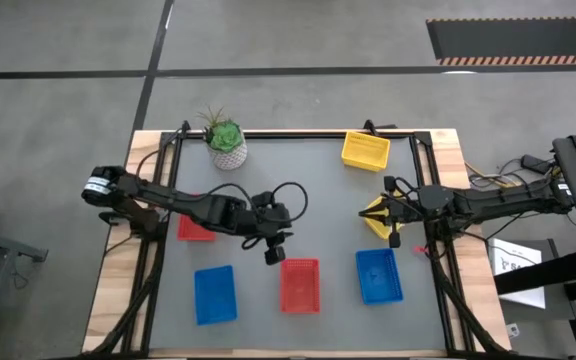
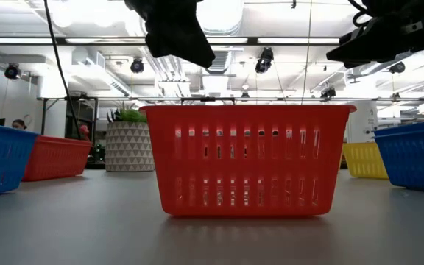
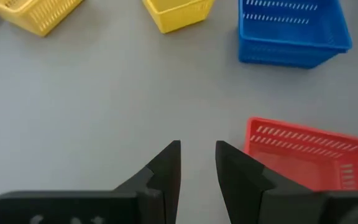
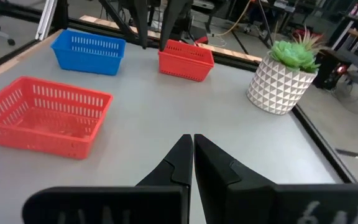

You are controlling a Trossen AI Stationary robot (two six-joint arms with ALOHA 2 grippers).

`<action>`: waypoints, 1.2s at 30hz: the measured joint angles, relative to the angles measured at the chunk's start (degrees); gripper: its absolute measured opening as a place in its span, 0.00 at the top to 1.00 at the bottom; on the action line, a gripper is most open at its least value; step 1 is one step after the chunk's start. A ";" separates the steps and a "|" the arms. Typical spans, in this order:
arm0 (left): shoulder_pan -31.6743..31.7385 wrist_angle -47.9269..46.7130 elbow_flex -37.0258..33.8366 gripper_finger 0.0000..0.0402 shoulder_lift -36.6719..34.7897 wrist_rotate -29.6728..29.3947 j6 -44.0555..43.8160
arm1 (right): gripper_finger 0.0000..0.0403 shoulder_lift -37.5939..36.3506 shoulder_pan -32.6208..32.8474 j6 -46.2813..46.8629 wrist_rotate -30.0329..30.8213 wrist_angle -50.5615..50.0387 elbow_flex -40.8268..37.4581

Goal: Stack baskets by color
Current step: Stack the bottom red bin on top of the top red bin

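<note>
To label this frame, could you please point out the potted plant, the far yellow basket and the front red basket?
potted plant [image 1: 228, 143], high view, on the white pot
far yellow basket [image 1: 365, 151], high view, on its floor
front red basket [image 2: 247, 160], low view, on its near slotted wall

open grey tabletop [image 1: 313, 200] spans the middle, between the plant [image 1: 226, 143] at the back edge and a front row of blue basket [image 1: 215, 294], red basket [image 1: 300, 284] and second blue basket [image 1: 378, 275], with narrow gaps between them.
</note>
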 joint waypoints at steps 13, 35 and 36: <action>-5.07 -0.07 -0.09 0.79 -0.06 3.96 9.17 | 0.98 0.10 0.00 13.96 0.03 -2.38 -0.21; -9.12 4.22 -7.77 0.79 -5.46 3.93 11.60 | 0.98 12.17 6.69 24.05 0.02 7.29 -0.04; -9.12 4.64 -8.79 0.79 -6.28 3.90 11.60 | 0.98 12.87 7.42 24.41 0.04 7.61 0.43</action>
